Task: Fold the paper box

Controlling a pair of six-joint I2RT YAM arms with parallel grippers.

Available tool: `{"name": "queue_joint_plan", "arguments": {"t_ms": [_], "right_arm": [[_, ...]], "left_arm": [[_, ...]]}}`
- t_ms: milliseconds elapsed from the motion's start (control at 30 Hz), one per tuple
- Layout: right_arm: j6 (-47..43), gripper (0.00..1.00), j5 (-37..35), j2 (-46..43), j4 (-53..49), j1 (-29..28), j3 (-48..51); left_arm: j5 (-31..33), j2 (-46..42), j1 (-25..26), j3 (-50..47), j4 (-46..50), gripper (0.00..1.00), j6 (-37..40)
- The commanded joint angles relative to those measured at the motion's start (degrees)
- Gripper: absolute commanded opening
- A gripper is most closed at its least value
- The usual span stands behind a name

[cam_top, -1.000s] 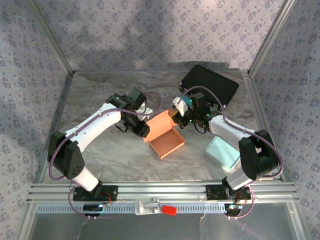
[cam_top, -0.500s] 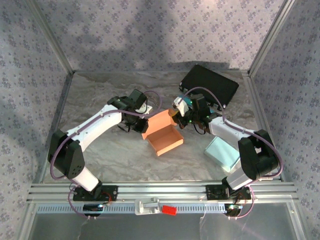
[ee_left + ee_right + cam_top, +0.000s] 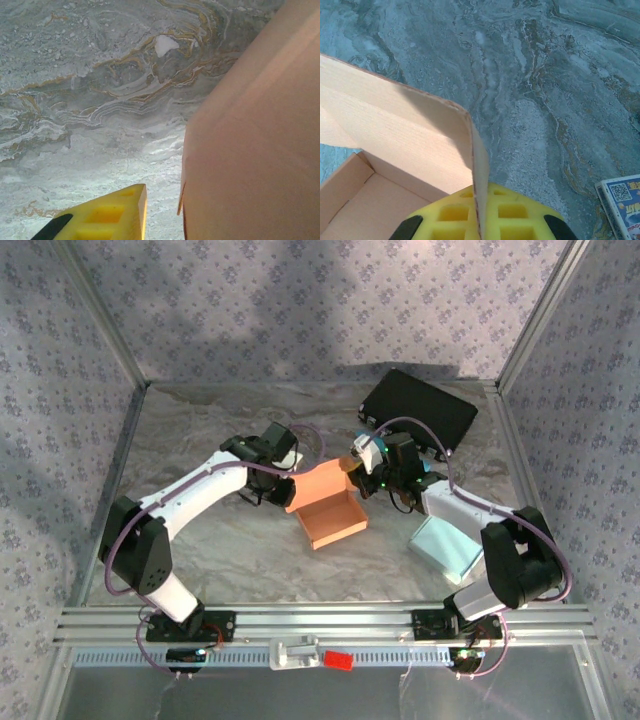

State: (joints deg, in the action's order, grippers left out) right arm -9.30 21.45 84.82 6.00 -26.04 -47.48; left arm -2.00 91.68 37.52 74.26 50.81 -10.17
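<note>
The orange paper box (image 3: 328,508) sits open-topped at the middle of the marbled table, its back panel standing up. My right gripper (image 3: 360,483) is at the box's back right corner. In the right wrist view this gripper (image 3: 479,194) is shut on the upright side flap (image 3: 479,160), with the box's inside (image 3: 365,200) to the left. My left gripper (image 3: 285,492) is at the box's back left. One yellow finger (image 3: 112,215) stands a little apart from the box's outer wall (image 3: 250,150); the other finger is hidden behind that wall.
A flat black case (image 3: 418,410) lies at the back right. Beside the right arm's base lies a pale blue pad (image 3: 445,545). The corner of a printed leaflet (image 3: 620,200) is on the table right of the right gripper. Metal posts and patterned walls enclose the table.
The left gripper has moved lower and partly closed at the box's back left corner. The box has shifted and turned slightly. The right gripper keeps its hold on the flap.
</note>
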Motion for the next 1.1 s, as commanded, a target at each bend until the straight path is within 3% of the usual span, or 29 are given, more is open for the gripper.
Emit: {"name": "queue_joint_plan", "arguments": {"t_ms": [0, 267, 467, 700, 933, 1067], "right_arm": [[1.1, 0.0, -1.0, -1.3, 0.5, -0.5, 0.5], [1.5, 0.0, -1.6, -1.3, 0.3, -1.0, 0.4], [4.5, 0.0, -4.8, -1.5, 1.6, -1.6, 0.8], [18.3, 0.0, -18.2, -2.5, 7.4, -4.9, 2.5], [27.5, 0.0, -29.1, 0.6, 18.3, -8.9, 3.3], [30.6, 0.0, -31.8, 5.4, 24.2, -9.1, 1.5]], "left_arm": [[0.1, -0.5, 0.1, -0.1, -1.7, 0.26, -0.3], [-1.2, 0.2, 0.3, 0.5, -2.6, 0.21, -1.3], [-1.7, 1.5, 0.3, 1.0, -2.6, 0.0, -3.7], [5.3, 1.6, 0.1, 3.2, -5.7, 0.0, -15.1], [7.4, 5.1, -2.6, 9.1, -9.7, 0.0, -18.9], [8.1, 7.0, -5.0, 10.1, -15.7, 0.0, -19.8]]}}
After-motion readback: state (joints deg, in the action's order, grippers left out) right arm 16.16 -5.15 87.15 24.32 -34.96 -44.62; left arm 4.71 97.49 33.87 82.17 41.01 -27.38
